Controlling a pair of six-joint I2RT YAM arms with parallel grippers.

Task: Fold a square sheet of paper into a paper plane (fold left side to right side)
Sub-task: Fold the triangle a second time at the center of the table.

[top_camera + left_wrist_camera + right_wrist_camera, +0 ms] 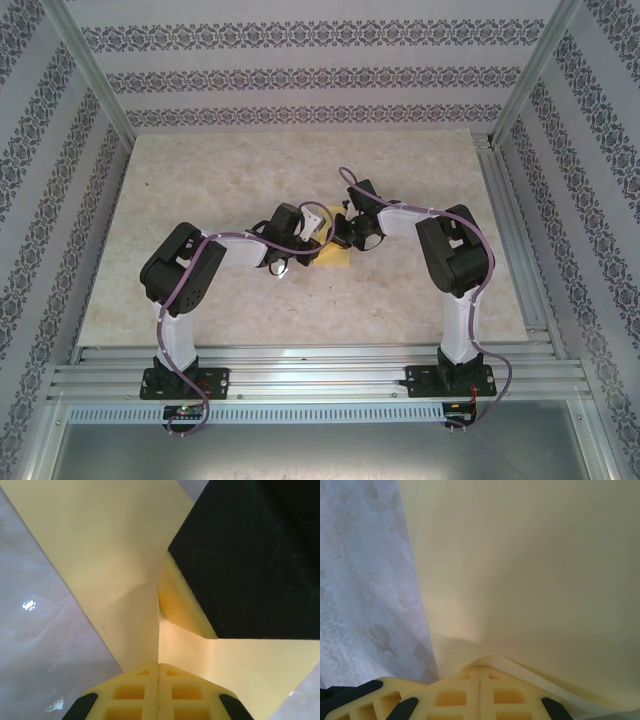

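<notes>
Lying partly lifted near the middle of the worktop (200,190), the square sheet of paper (115,545) is pinched by the clenched left hand (159,666) and right hand (480,669). One side is seemingly readied this way for folding across.

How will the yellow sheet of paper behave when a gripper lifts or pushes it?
Probably floppy: the sheet of paper buckles into a soft crease at the left gripper. Likely light and thin, since its edge curls over the right gripper. So a push would probably crumple it, not slide it.
</notes>
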